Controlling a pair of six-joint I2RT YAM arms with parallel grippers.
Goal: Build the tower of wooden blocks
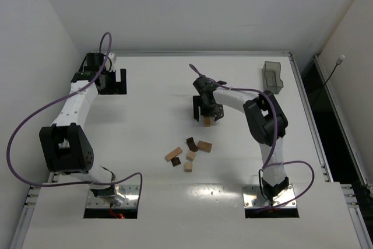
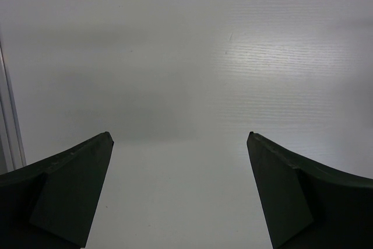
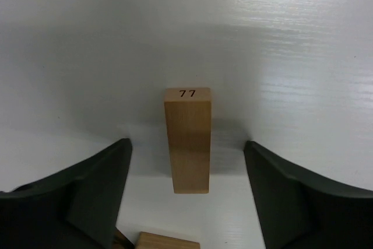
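**White desk, grey bin at the far corner**

A white desk [image 1: 175,202] filled the view. Its surface looked glossy and faintly ribbed in the wrist cameras. Near its far right corner stood a translucent grey bin [image 1: 272,77] — upright, just inside the edge. A metal rail [image 1: 307,112] ran along the desk's right side. Beyond it, a black cable [image 1: 332,74] led up to a small white plug [image 1: 340,59]. Plain white walls [image 1: 192,4] closed in the back and both sides.

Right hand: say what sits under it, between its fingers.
A light tan block marked 77 sits between the open right hand's fingers, touching neither. Another tan piece shows at the wrist view's bottom edge. Whatever lies beneath the block is covered.
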